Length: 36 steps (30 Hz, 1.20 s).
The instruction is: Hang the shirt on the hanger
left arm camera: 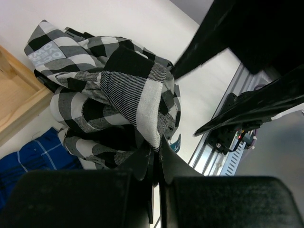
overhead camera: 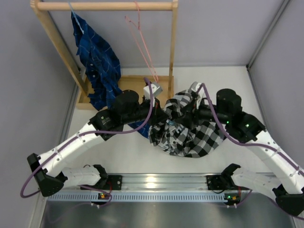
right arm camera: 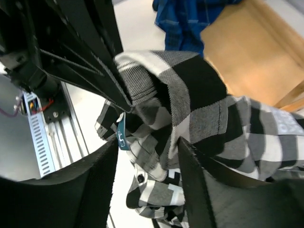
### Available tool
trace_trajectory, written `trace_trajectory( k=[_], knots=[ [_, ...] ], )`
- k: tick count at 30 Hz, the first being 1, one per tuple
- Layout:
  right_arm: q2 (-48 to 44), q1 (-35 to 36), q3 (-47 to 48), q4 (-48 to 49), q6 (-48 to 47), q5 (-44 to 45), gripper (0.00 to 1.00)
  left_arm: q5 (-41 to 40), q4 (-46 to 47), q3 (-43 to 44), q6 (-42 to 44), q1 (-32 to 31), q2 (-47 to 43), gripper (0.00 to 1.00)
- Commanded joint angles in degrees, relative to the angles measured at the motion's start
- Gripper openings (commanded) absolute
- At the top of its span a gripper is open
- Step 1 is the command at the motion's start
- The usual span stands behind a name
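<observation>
So the shirt is a black-and-white check with big squares, all scrunched into a lump around the middle of the worktop, a bit toward the right edge. The top of the heap is pulled up off the surface and the rest spills toward the near edge. In the left wrist view there's white block lettering on one pale patch. The hanger is thin pink wire, hooked on the wooden rail over the far edge, bare, seen nearly edge-on.

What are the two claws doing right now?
Left gripper: closed, pinching the shirt.
Right gripper: open, with shirt fabric between its jaws.
</observation>
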Motion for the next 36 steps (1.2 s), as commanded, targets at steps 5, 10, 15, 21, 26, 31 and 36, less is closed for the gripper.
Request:
trace_trajectory(
  k=[5,10,15,21,26,31,36],
  knots=[
    [2.71,6.84,-3.99,10.02,-0.66,20.01,0.46,2.16,-0.15,3.57,-2.23,-0.13,-0.32,0.00],
    [4.11,7.10,-5.32,16.45,1.01,28.74,0.45,3.22,-0.15,4.18,-1.35,-0.13,-2.07,0.00],
    [6.67,8.06,-1.19,15.05,1.54,28.04,0.01,0.59,-4.52,7.86,1.19,-0.13,-2.34,0.00],
    [1.58,8.95,7.94,13.90,9.35,25.31,0.00,1.72,-17.27,37.44,8.84,-0.13,3.52,0.00],
    [0.78,9.12,19.99,11.70,18.14,22.06,0.00,5.58,-25.11,67.60,13.23,-0.13,15.13,0.00],
    [-2.64,9.04,20.01,7.41,19.74,32.05,0.00,9.02,-23.97,65.04,13.42,-0.13,17.62,0.00],
    [-10.80,9.12,4.05,-0.23,19.90,46.90,0.00,-2.38,-8.61,33.15,7.98,-0.13,9.37,0.00]
  ],
)
